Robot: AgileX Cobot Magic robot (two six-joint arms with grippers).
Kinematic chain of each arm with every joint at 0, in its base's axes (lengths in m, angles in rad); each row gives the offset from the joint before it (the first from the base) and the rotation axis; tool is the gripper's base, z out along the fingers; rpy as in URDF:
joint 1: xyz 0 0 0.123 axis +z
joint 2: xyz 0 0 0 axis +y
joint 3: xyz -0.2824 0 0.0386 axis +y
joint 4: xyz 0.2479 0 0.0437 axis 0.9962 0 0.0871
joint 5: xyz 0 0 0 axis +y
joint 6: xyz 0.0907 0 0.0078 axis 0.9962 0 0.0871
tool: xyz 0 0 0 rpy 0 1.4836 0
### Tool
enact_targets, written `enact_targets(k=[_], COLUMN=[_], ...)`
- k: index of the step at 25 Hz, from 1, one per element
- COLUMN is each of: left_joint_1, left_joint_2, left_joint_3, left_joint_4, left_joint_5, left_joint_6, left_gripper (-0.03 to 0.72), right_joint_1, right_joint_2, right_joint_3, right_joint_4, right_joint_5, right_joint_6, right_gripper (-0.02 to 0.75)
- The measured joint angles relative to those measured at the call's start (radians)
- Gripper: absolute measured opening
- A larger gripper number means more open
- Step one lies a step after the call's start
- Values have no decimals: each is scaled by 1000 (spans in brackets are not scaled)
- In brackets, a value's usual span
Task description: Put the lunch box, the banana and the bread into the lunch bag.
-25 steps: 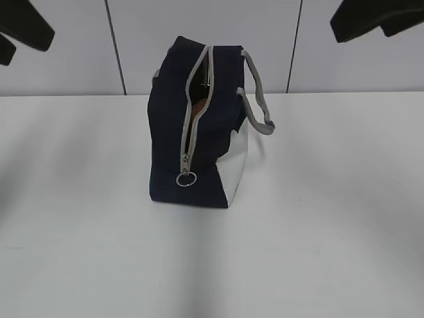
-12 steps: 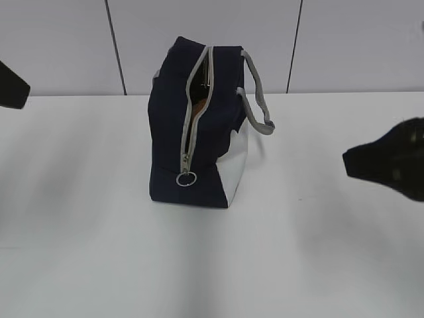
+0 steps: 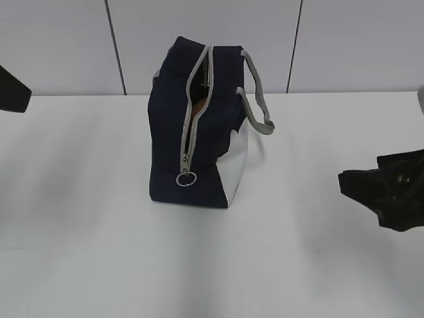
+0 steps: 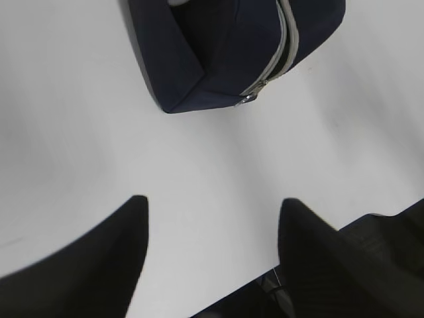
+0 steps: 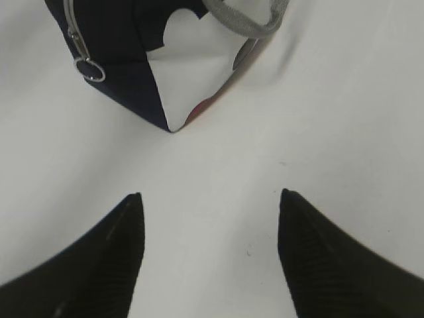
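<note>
The navy lunch bag (image 3: 169, 132) stands upright mid-table, its white side panel (image 3: 236, 165) facing right. Its grey zipper gapes along the upper part, and the ring pull (image 3: 186, 179) hangs low on the front. An orange-brown patch (image 3: 193, 114) shows in the gap; I cannot tell what it is. The lunch box, the banana and the bread are hidden. My left gripper (image 4: 214, 201) is open and empty over bare table, well short of the bag (image 4: 218, 53). The right gripper (image 5: 210, 194) is also open and empty, short of the bag's white corner (image 5: 192, 79). It hovers well above the table at the right (image 3: 381, 189).
A grey strap handle (image 3: 258, 99) droops off the bag's right side. The white table (image 3: 99, 232) runs back to a pale panelled wall (image 3: 66, 46). In the left wrist view the table's edge (image 4: 311, 248) and dark floor show beside the fingers.
Both arms have come down from the top corners. The left one now sits at the left edge, the right one well above the table's right side. The bag has not moved.
</note>
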Motion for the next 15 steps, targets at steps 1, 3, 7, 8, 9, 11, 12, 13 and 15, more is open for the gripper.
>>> enact_targets(k=[1,3,7,8,9,11,12,13,15], left_joint_1=[0,0,0,0,0,0,0,0,0], left_joint_2=[0,1,2,2,2,2,2,2,2], left_joint_3=[4,6,6,6,6,6,6,6,6], left_joint_4=[0,0,0,0,0,0,0,0,0], left_joint_5=[0,0,0,0,0,0,0,0,0], left_joint_6=[0,0,0,0,0,0,0,0,0], left_gripper=[434,434,434,434,434,434,434,433,433], right_joint_1=[0,0,0,0,0,0,0,0,0], right_joint_2=[0,0,0,0,0,0,0,0,0], right_joint_3=[0,0,17,31,48,84,104,122,159], right_joint_4=[4,8,14,14,14,14,15,15,5], right_joint_5=[-13,-42,-141,-174,-218,-302,-343,-382,-448], right_joint_6=[0,-1,-1,-1,-1,-2,-2,-2,-2], right_gripper=[471,471,471,471,471,471,471,471,471])
